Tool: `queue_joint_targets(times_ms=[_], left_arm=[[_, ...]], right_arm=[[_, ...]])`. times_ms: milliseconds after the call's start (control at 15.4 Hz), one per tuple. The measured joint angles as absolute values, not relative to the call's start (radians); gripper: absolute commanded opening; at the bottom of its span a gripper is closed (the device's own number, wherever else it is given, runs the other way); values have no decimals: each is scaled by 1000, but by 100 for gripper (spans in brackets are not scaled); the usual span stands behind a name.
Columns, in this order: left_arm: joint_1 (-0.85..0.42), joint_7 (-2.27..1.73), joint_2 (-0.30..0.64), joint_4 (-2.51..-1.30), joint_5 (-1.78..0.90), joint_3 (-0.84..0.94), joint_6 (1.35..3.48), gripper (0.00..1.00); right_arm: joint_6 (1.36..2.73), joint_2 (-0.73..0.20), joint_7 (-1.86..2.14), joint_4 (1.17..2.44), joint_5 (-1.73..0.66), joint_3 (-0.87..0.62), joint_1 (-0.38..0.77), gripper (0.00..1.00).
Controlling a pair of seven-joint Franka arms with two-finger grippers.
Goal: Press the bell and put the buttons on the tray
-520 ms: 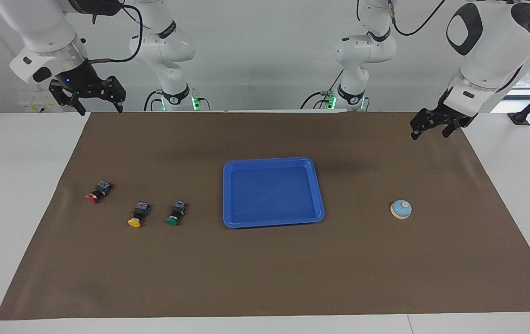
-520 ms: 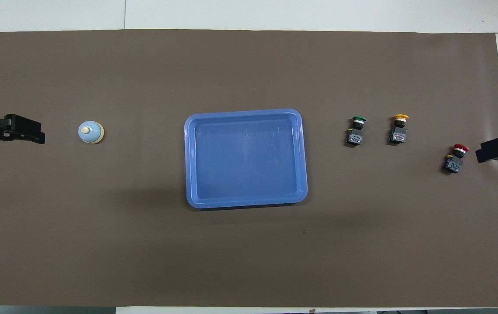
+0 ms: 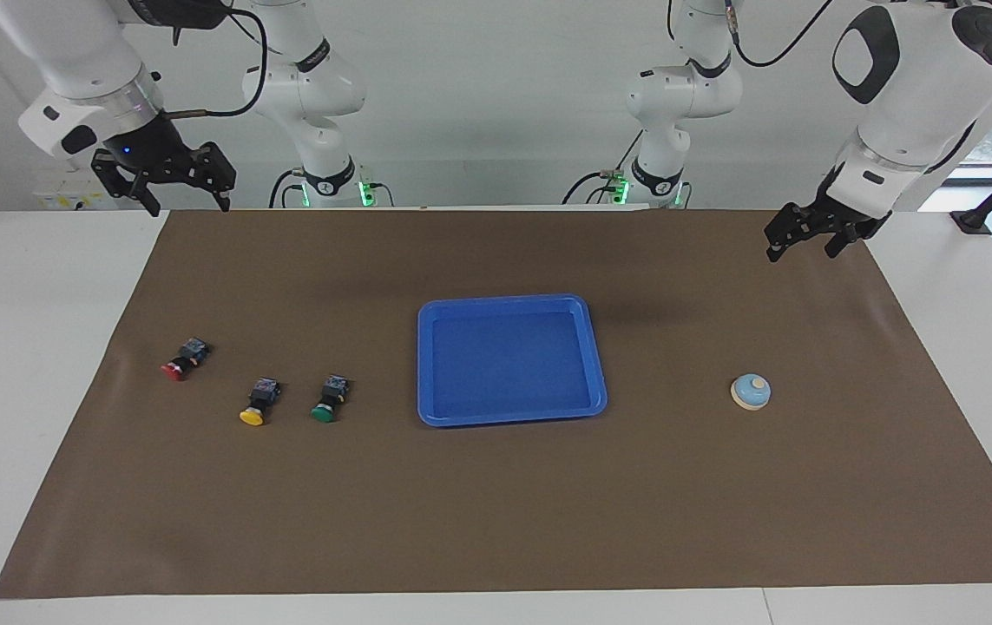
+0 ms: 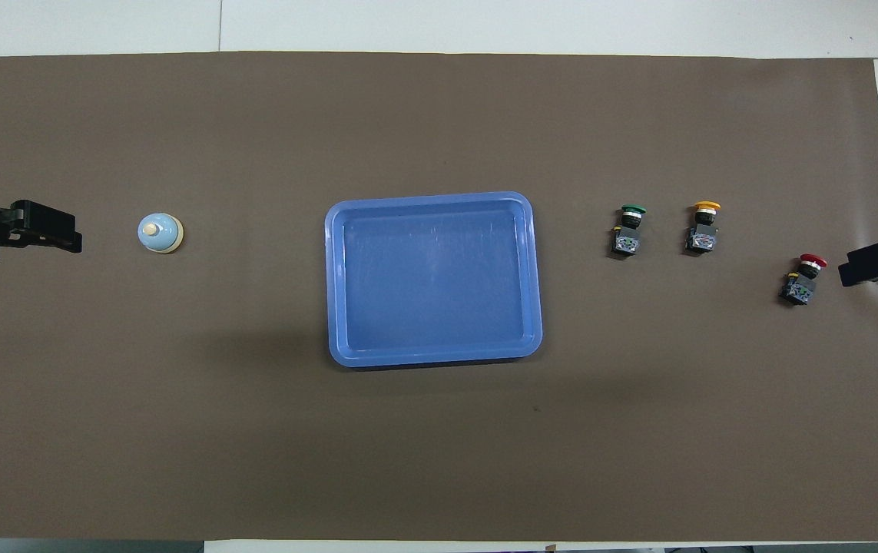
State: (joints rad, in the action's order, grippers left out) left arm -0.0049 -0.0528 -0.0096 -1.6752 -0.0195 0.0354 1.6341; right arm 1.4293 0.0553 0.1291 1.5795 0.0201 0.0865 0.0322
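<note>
I take the tray (image 3: 511, 360) as datum and go by the facing view. Right tool (image 3: 176, 180): jaws open, empty, raised over the mat's edge at the right arm's end. Red button (image 3: 182, 359), yellow button (image 3: 259, 402), green button (image 3: 328, 399): on the mat toward that end, none in the tray. Bell (image 3: 751, 391): toward the left arm's end, unpressed. Left tool (image 3: 810, 233): open, empty, raised. I judge nothing started; the next move calls for lowering the left tool onto the bell's knob. No legible writing

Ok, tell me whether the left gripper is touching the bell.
Apart. In the facing view the left gripper hangs open in the air by the mat's edge nearest the robots, with bare brown mat between it and the bell.
</note>
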Motion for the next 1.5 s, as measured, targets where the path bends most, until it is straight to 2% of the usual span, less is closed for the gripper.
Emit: queue_joint_targets(times_ms=[65,130,195,845,1105,1496], left_arm=[[-5,-54,-9,-1680,-19,36,1652,36],[-5,-54,-6,-1687,-19,35,1671,8],[-5,-55,3,-1695,-19,35,1696,0],[5,-59,176,-1809,-19,31,1987,0],[22,-59,196,-1919,-19,29,2156,0],[22,-59,210,-1972,-19,29,2259,0]], right_arm=[[1429,55,129,1579,20,87,32,100],[1429,55,129,1579,20,87,32,100],[1429,55,129,1579,20,87,32,100],[1429,55,129,1579,20,87,32,100],[1429,55,129,1579,20,87,32,100],[1429,55,129,1579,20,87,32,100]])
